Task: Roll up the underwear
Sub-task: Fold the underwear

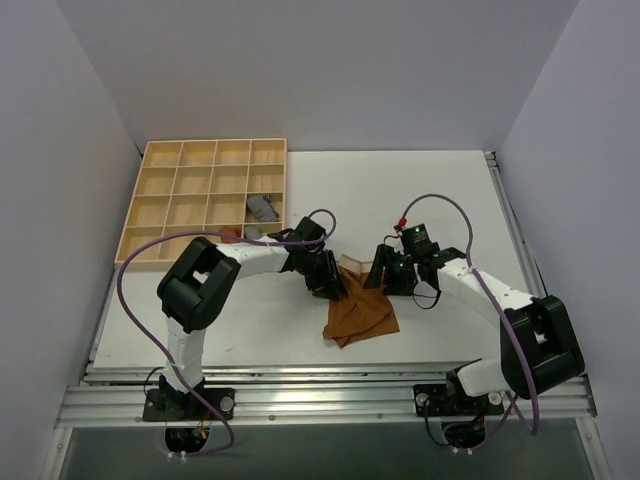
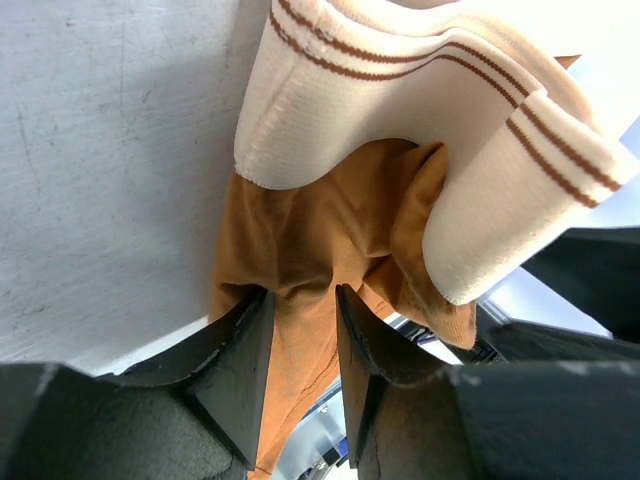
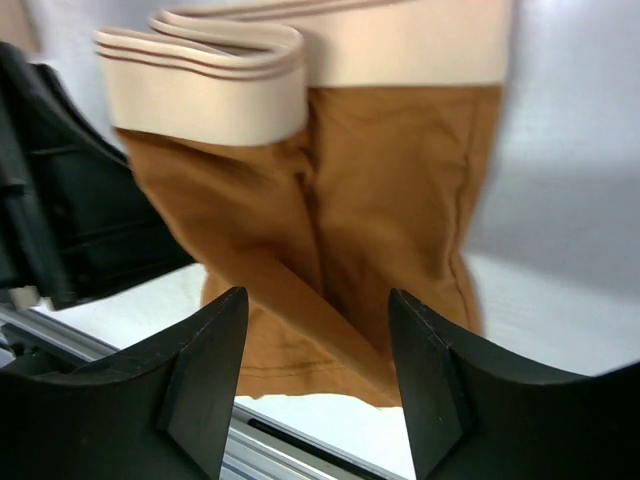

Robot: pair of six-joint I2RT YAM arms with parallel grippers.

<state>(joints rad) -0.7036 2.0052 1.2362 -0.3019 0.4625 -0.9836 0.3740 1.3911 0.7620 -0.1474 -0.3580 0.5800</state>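
Two grippers meet over the underwear (image 1: pixel 362 315), which lies right of the wooden tray (image 1: pixel 190 210) and nearer the arm bases; its long axis runs far-to-near, with the pale band (image 1: pixel 351 263) at the far end, pointing away from the bases. Left wrist: the left gripper (image 2: pixel 300 300) has brown cloth between part-open jaws, not yet gripped; the band curls over, so pulling on a single pinch could skew the roll. Right wrist: the right gripper (image 3: pixel 318 300) stands wide, holding nothing; closing on one layer alone could bunch the cloth.
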